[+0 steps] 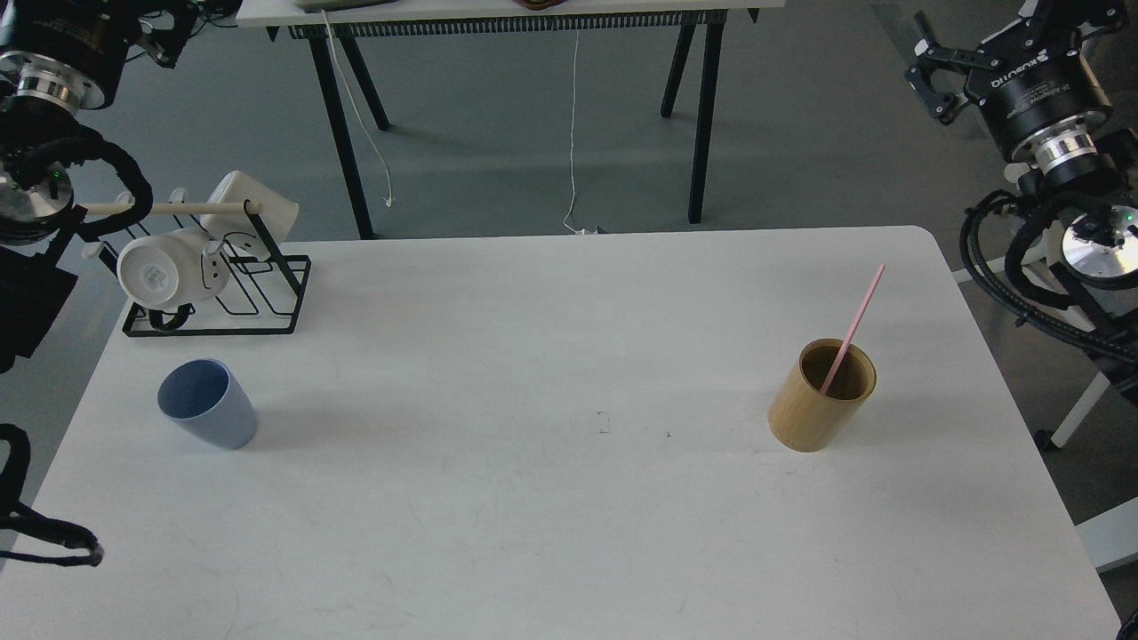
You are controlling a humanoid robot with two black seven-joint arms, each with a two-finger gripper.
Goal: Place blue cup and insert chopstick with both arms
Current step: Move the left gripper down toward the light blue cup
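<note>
The blue cup [210,405] stands upright on the left part of the white table [551,373], in front of the mug rack. At the right, the pink chopstick [855,325] leans inside a tan wooden cylinder [821,396], its upper end pointing up and to the right. My left gripper [164,34] is raised at the top left corner, far above and behind the cup; its dark fingers are partly cut off by the edge. My right gripper [978,49] hangs high at the top right, well away from the cylinder, with its fingers spread and nothing between them.
A black wire rack [227,293] holding white mugs [169,267] on a wooden dowel stands at the table's back left corner. Another table with black legs [698,116] and hanging cables is behind. Arm cables loop along both side edges.
</note>
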